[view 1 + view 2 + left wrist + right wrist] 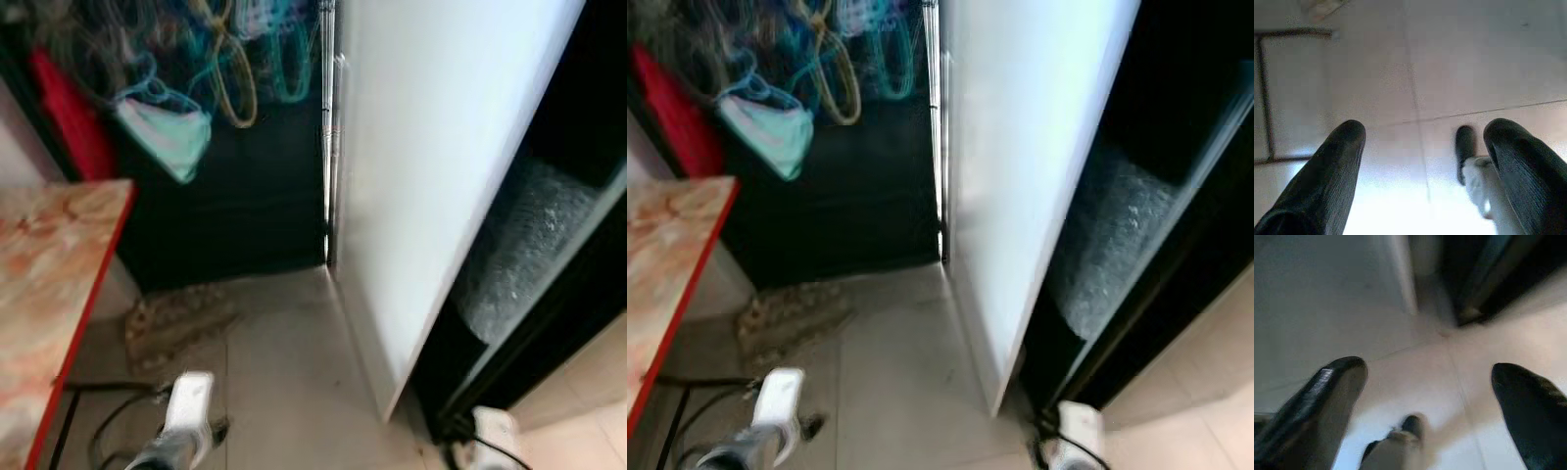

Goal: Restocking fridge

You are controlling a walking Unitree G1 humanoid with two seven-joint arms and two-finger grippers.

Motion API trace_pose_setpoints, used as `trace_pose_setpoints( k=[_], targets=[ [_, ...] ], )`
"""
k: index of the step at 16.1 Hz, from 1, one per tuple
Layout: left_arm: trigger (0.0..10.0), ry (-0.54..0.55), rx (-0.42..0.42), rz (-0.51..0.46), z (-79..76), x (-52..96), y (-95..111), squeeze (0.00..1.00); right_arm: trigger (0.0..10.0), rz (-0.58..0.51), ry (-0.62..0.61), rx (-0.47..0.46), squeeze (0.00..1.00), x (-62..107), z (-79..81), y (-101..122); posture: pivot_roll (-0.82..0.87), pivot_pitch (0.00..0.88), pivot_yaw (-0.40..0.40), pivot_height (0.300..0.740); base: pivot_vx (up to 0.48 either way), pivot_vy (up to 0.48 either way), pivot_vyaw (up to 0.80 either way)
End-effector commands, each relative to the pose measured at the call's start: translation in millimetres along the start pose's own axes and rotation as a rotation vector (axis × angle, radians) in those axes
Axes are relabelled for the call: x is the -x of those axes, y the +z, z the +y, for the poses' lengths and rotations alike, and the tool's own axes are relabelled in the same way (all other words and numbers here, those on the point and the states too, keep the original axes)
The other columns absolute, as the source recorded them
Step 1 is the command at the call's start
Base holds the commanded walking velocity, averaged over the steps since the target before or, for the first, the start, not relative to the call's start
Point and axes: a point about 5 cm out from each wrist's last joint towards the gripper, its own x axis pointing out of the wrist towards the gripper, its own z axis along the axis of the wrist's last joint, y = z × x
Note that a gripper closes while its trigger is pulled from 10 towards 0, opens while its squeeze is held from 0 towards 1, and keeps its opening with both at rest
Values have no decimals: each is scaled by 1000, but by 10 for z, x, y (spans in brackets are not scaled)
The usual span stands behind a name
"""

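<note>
Fridge: its white door stands open ahead and to the right, edge-on toward the camera; the dark inside lies right of the door, with one frosty grey mass on a shelf.
Left gripper: hangs low at the robot's left, over the tiled floor, well apart from the fridge; its two black fingers are spread wide with nothing between them.
Right gripper: hangs low near the bottom corner of the fridge, fingers spread wide, holding nothing.
Open room: a strip of pale floor runs between the table and the fridge door.
Edges: one table with a marbled top and red rim at the left; a dark wall behind.
Other things: a blurred bunch of coloured hangers; one crumpled mat; black metal legs on the floor under the table.
</note>
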Motion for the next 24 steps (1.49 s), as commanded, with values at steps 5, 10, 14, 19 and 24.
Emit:
trace_pose_setpoints(
  k=[5,10,14,19,24],
  targets=[
    [10000,-14,-20,0,-52,-1,-13,0,10000,37,11,56,0,19,-36,-84,9,0,21,740,0,0,800],
    [10000,-14,-17,-8,-57,-2,12,0,10000,46,18,76,0,19,-44,-78,13,0,13,740,0,0,800],
    [10000,-9,-16,-10,-49,-3,27,0,10000,49,21,78,0,16,-39,-68,13,0,16,740,0,0,800],
    [10000,-6,-10,-14,-48,-3,44,0,10000,56,31,106,0,12,-34,-48,20,0,13,740,0,0,800],
    [10000,-3,-1,-22,-56,-4,61,0,10000,56,39,123,0,10,-36,-26,29,0,6,740,0,0,800]
  ],
)
